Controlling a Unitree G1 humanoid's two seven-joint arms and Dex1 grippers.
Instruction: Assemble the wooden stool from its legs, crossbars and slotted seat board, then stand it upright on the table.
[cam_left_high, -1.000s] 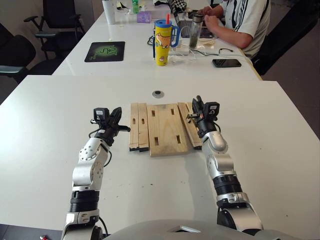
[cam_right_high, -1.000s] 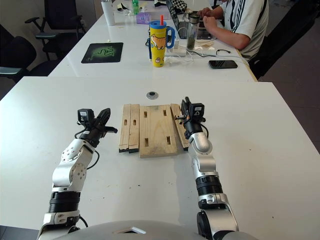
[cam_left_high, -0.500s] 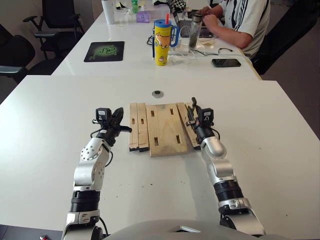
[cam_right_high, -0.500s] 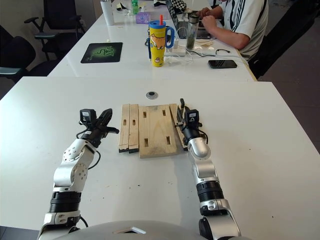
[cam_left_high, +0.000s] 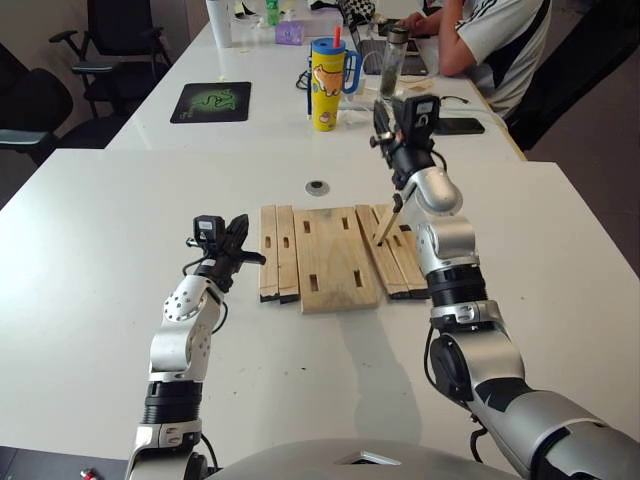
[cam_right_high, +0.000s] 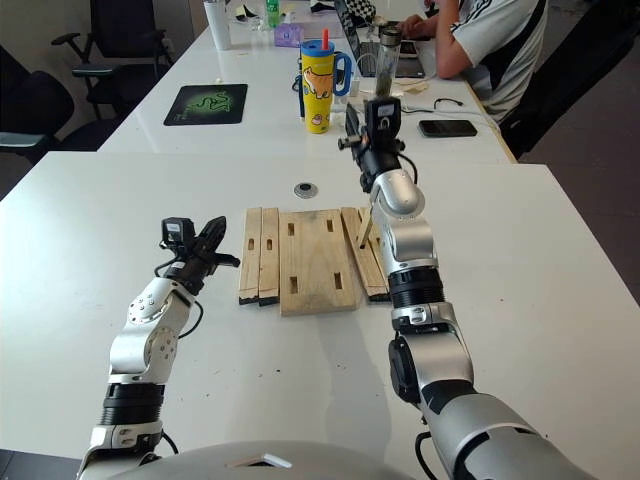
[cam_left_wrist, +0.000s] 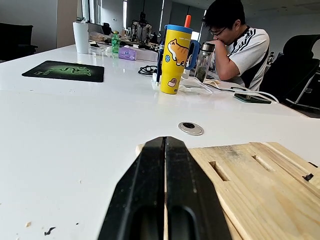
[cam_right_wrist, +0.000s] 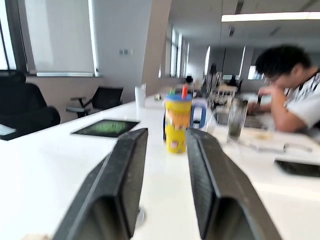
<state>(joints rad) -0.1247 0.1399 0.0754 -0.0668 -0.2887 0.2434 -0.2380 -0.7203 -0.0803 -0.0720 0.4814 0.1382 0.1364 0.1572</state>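
Your right gripper (cam_right_wrist: 165, 136) is up in the air and released. Its two fingers (cam_right_wrist: 122, 170) stand well apart with nothing between them (the yellow cup (cam_left_high: 325, 85) you see through the gap is far off on the next table).

Below that gripper and back toward the robot, a thin wooden stick (cam_left_high: 386, 222) stands tilted. Its lower end is in a plank's slot and its upper end is up by the forearm; I can't tell whether it touches the arm. Under it, two narrow wooden planks (cam_left_high: 400, 260) lie flat side by side. Right beside those, toward your other arm, is the slotted seat board (cam_left_high: 335, 255), flat on the white table (cam_left_high: 100, 250) with its four slots facing up.

Your left gripper (cam_left_wrist: 165, 142) sits low over the table, clenched on nothing, with the fingers pressed together so only a seam shows. Just ahead of its tips is the edge of another pair of slotted planks (cam_left_high: 278, 250), lying flat against the seat board's side nearest this gripper. The tips are just beside that edge, and I can't tell if they touch it.

So only that stick is joined to a plank, and the other stool parts are loose.

Past the boards from both grippers there's a round grommet (cam_left_high: 316, 187) in the tabletop. On the next table, along with the cup, are a dark mouse mat (cam_left_high: 210, 102) and a phone (cam_left_high: 460, 127).
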